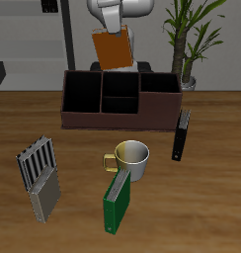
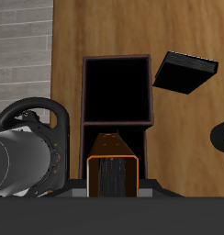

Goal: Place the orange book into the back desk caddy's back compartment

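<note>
Orange book (image 1: 114,49) hangs upright in the gripper (image 1: 112,33) above the back desk caddy (image 1: 120,103) — fingers clamp its top edge. Likely 1 stiff, light hardcover with slick covers — gripping across the covers near an edge suits it.

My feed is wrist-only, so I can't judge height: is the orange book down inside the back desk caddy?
Observer: No. The orange book hangs upright, clear above the back desk caddy, roughly over its back edge.
Operator: Anything on the table I can't see?
Observer: A green book stands beside a mug near the table's front edge.
Operator: Anything more?
Observer: A black-and-grey striped book stands apart from the caddy, also toward the front.
</note>
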Controlling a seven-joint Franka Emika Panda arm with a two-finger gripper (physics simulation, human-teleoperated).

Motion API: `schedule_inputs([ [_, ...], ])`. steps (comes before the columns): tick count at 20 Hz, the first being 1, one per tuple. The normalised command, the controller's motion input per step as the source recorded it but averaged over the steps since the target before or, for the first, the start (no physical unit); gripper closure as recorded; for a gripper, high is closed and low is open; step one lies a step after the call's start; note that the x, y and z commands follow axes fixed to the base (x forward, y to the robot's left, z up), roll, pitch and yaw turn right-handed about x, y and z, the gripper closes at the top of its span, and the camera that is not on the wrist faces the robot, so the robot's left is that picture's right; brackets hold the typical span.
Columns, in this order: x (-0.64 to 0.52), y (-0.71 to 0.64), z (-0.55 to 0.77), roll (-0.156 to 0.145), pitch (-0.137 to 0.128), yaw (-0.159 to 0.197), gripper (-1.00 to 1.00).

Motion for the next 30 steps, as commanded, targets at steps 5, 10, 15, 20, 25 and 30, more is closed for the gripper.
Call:
schedule_inputs([
  [5, -0.01, 0.08, -0.14, 0.021, 0.032, 0.004, 1.0],
  [10, -0.02, -0.02, -0.15, 0.007, 0.024, 0.009, 1.0],
  [15, 0.01, -0.05, -0.06, -0.008, 0.02, -0.007, 1.0],
  [20, 0.03, -0.07, -0.05, -0.01, 0.007, -0.018, 1.0],
  [25, 0.07, -0.02, -0.09, 0.001, 0.008, -0.015, 1.0],
  [30, 0.02, 0.05, -0.15, 0.014, 0.026, 0.0, 1.0],
])
